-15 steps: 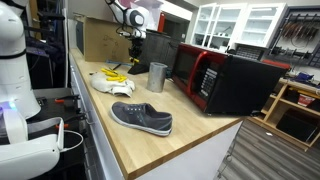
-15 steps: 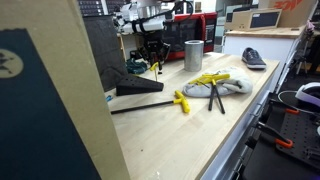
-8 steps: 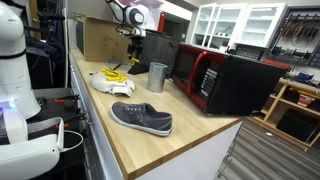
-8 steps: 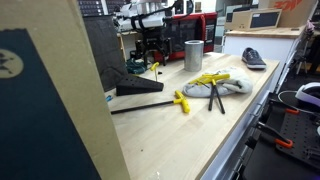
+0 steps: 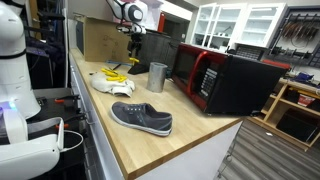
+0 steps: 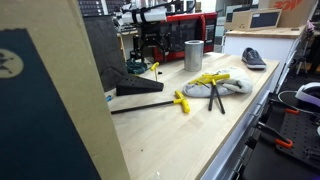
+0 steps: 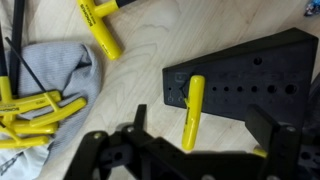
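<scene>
A black tool block [image 7: 250, 80] drilled with several holes sits on the wooden bench. A yellow-handled tool [image 7: 193, 110] stands upright in one of its holes. My gripper [image 7: 200, 135] hangs just above the handle, open, its fingers [image 7: 268, 125] wide on either side and touching nothing. In both exterior views the gripper [image 5: 135, 45] [image 6: 150, 47] hovers over the yellow tool [image 6: 153, 68] and the block [image 6: 138, 87].
A grey cloth [image 7: 55, 70] with several yellow hex keys [image 7: 25, 110] lies beside the block. A yellow T-handle tool [image 6: 181, 101], a metal cup [image 5: 157, 77], a grey shoe [image 5: 141, 118] and a red-and-black microwave [image 5: 225, 80] share the bench.
The gripper has opened wide, letting go of the yellow-handled tool, and lifted slightly above it. The tool stays standing in the block.
</scene>
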`<control>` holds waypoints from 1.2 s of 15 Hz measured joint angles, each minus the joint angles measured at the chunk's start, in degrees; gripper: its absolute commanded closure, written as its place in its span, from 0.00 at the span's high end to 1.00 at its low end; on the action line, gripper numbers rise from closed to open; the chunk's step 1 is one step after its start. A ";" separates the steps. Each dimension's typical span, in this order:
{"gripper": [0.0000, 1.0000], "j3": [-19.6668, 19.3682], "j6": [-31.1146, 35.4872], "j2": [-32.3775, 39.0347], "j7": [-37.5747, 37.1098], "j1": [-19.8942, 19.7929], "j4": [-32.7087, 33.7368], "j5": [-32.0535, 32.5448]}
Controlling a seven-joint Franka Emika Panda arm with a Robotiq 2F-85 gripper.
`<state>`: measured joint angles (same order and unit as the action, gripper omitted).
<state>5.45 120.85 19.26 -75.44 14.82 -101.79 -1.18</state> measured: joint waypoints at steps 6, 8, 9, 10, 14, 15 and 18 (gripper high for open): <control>1.00 0.07 0.63 -3.38 12.98 -0.06 -2.39 1.77; 1.00 0.07 1.25 -4.80 18.72 -0.15 -3.79 2.97; 1.00 0.07 1.60 -5.55 21.68 -0.21 -4.59 3.22; 1.00 0.07 1.93 -6.32 24.70 -0.27 -5.38 3.37; 1.00 0.11 3.36 -9.66 37.06 -0.35 -8.82 3.67; 1.00 0.15 3.82 -10.47 40.07 -0.36 -9.66 3.69; 1.00 0.30 5.06 -13.03 48.88 -0.50 -12.16 3.66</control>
<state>5.75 125.90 6.23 -26.56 14.31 -113.94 2.49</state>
